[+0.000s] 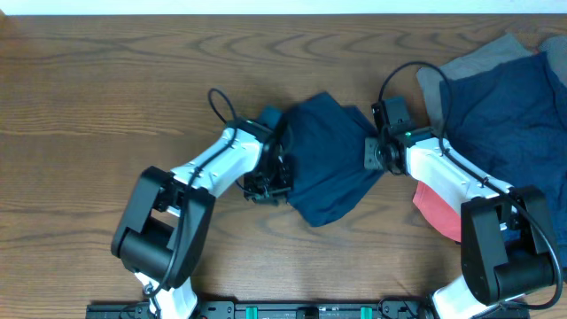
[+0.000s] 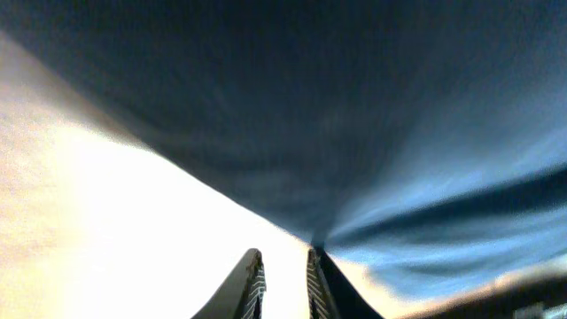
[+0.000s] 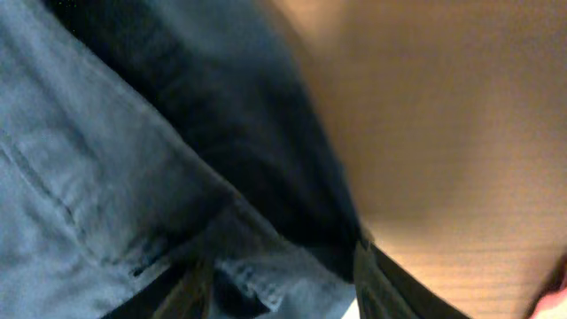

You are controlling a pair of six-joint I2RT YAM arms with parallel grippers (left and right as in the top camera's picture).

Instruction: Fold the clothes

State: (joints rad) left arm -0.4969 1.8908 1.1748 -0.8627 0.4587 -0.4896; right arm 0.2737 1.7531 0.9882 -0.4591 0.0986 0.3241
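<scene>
The dark navy shorts [image 1: 330, 164] lie crumpled at the middle of the table, and up close their cloth [image 2: 354, 115] fills the left wrist view. My left gripper [image 1: 267, 182] is at their left edge. Its fingers [image 2: 252, 283] stand a narrow gap apart with only bright table showing between them. The cloth gathers to a point at the right fingertip [image 2: 315, 257]. My right gripper [image 1: 381, 152] is at the shorts' right edge. Its jaws [image 3: 283, 288] stand wide, open, with a hemmed fold of the navy cloth [image 3: 106, 159] lying between them.
A heap of other clothes sits at the back right: a grey piece [image 1: 483, 53], a large navy piece [image 1: 514, 106] and a red one [image 1: 434, 206] under the right arm. Bare wooden table [image 1: 97, 97] stretches to the left.
</scene>
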